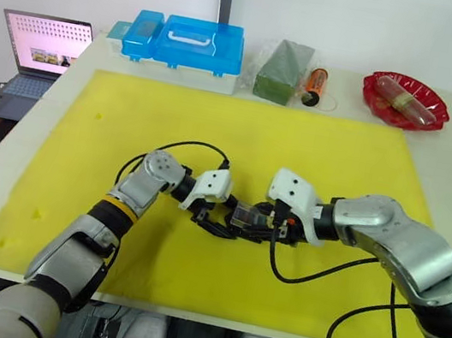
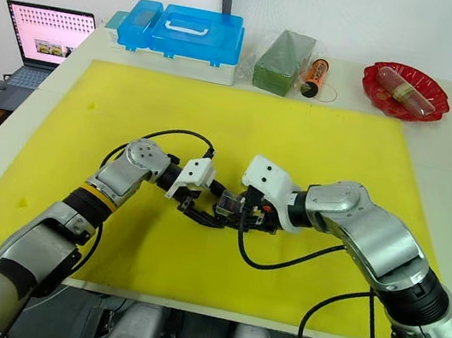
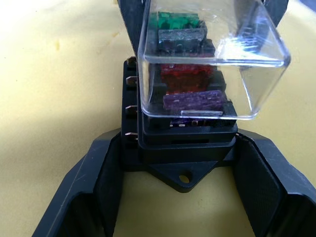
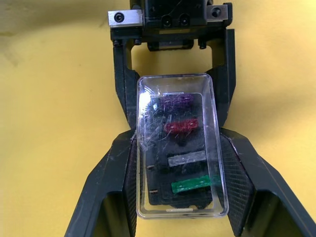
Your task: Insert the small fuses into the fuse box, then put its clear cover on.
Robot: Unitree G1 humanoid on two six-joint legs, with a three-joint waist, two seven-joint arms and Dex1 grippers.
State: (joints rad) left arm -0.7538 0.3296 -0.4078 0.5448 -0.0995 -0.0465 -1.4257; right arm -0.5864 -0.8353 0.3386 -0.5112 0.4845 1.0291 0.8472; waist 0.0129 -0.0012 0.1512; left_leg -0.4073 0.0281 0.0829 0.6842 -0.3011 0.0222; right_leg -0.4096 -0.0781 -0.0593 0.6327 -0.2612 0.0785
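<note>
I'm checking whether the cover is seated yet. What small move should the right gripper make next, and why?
Probably press the clear cover straight down. The right gripper holds it over the fuse box, which the left gripper clamps on the yellow mat. The small fuses are already in their slots, yet the cover appears to sit high and slightly tilted, its rim not fully down on the box.

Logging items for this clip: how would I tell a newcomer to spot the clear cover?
Find the yellow mat on the table; at its middle the two grippers meet. Between them sits the black fuse box, and the clear cover sits over it: a colourless, see-through rectangular cap, with coloured fuses visible through it.
</note>
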